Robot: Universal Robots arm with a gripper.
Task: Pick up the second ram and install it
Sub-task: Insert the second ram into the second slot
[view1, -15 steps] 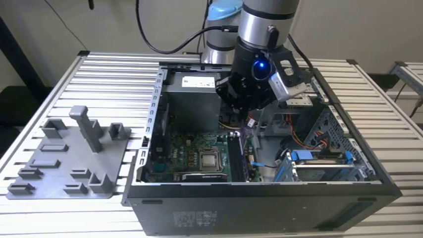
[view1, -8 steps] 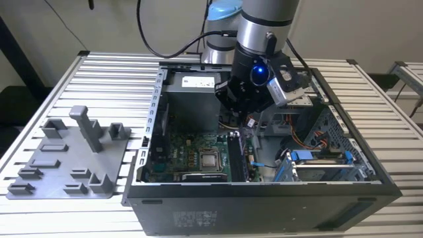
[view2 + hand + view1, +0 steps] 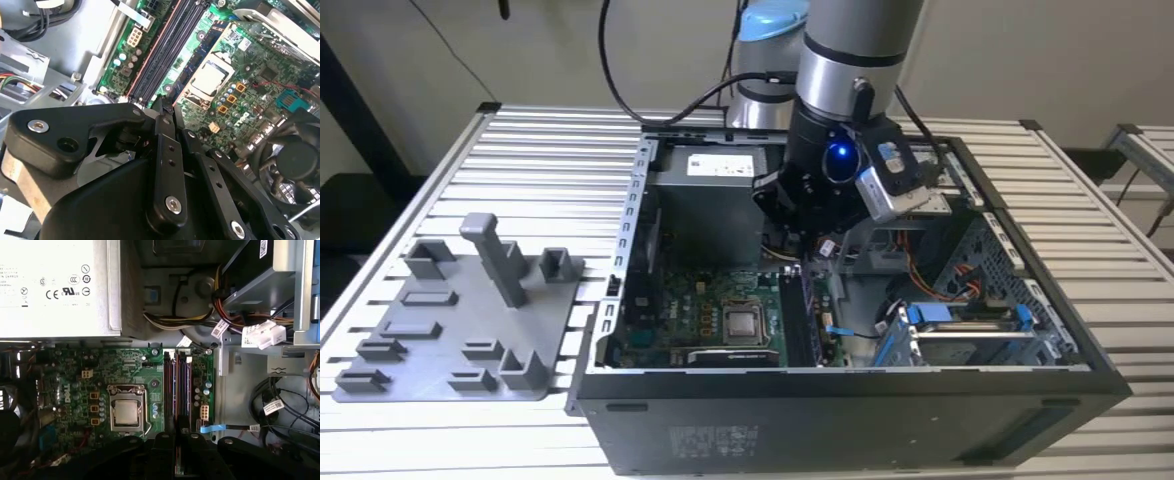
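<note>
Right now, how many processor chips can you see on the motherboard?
1. The silver processor sits in its socket on the green motherboard, beside the memory slots. Part of the board is out of sight, so more could be hidden.

The gripper (image 3: 167, 107) hides the slots' (image 3: 178, 380) near ends.

Matt black plastic pincer (image 3: 167, 107) links
</note>
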